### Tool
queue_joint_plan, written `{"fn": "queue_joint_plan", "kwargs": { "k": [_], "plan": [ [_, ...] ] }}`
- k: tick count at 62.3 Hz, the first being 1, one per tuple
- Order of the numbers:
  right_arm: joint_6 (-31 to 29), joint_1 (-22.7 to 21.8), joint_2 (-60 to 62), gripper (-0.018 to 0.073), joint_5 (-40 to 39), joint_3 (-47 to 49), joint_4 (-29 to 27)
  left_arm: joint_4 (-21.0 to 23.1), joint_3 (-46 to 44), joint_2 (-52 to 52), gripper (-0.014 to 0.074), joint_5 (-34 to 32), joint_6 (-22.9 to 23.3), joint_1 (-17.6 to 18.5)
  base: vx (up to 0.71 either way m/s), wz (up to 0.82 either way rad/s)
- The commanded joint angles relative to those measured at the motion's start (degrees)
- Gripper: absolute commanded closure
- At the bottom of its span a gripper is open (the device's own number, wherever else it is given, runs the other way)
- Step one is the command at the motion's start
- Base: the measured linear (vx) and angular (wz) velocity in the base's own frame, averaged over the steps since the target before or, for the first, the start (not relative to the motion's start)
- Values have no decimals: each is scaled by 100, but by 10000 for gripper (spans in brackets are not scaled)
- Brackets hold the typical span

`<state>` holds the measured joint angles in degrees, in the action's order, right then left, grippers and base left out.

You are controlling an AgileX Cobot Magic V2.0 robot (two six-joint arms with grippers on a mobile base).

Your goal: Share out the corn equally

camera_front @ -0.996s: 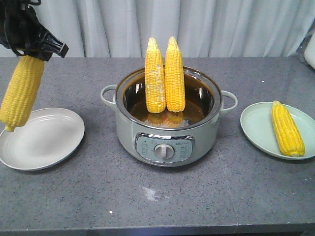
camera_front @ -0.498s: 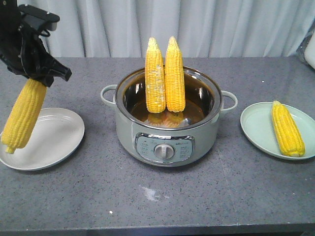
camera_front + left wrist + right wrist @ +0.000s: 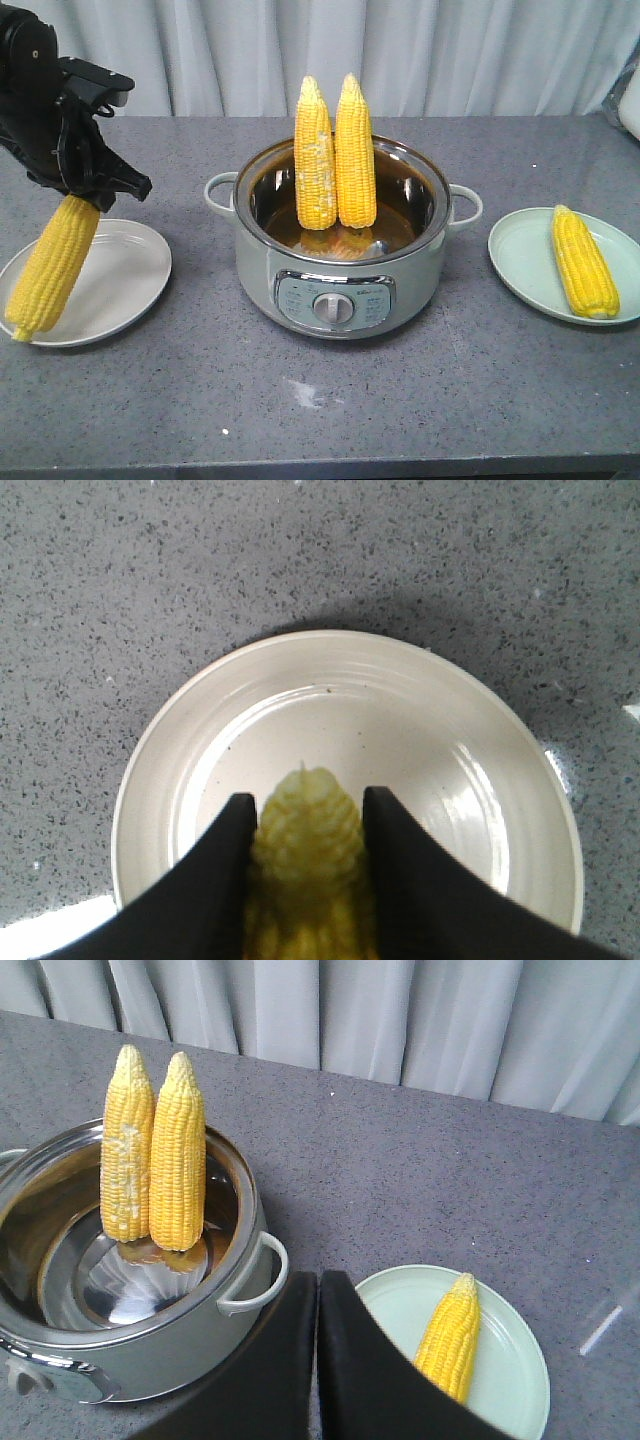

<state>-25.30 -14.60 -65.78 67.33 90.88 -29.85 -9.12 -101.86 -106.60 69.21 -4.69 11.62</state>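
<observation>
Yellow tapered corn cob [image 3: 52,265] hangs clamped in my left gripper [image 3: 307,800] over the round cream plate [image 3: 125,262]; my right gripper [image 3: 318,1285] sits closed, empty.

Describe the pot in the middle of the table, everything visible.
The pot is a round electric cooker with a pale grey-green wall, a shiny steel inside and rim, and a loop handle on each side. A front panel carries a silver knob. It has no lid and stands upright in the middle of the table, apart from both plates. Two cobs stand tips-up inside it, side by side and touching, mirrored in its bottom.
</observation>
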Motion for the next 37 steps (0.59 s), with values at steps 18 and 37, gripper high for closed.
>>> {"fn": "queue_joint_plan", "kwargs": {
  "k": [18, 37],
  "plan": [
    [-55, -20, 76, 568, -311, 143, -166, -39, -129, 277, 589, -261, 67, -9, 0, 0],
    [-55, -20, 76, 568, -311, 143, -166, 22, -129, 235, 465, -274, 69, -9, 0, 0]
  ]
}}
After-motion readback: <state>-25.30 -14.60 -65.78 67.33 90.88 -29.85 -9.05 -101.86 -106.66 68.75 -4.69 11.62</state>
